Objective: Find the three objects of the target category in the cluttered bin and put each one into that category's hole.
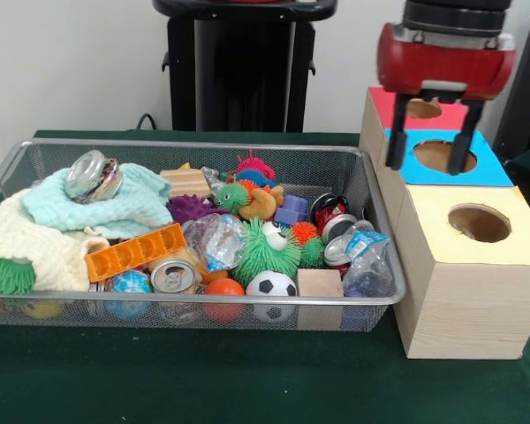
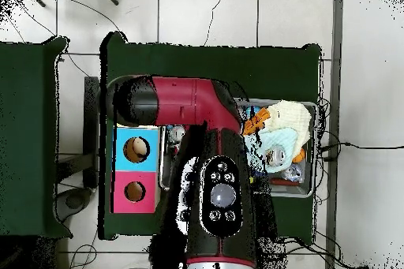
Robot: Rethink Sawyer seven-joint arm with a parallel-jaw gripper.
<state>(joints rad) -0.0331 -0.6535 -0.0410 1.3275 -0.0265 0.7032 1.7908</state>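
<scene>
The cluttered bin is a silver wire-mesh basket on the left of the green table, full of mixed items. It shows partly in the overhead view, right of the arm. The hole is a round cut-out in the pale yellow top of the nearest wooden box, right of the bin. In the overhead view the arm hides that box. My gripper hangs under the red wrist, in front of the blue-topped box's hole, above the yellow box. Its two black fingers are spread apart with nothing between them.
The bin holds drink cans, a soccer ball, green spiky toys, wooden blocks, an orange tray, pale cloths and crumpled plastic. A red-topped box stands behind the blue one. The black pedestal stands behind the table.
</scene>
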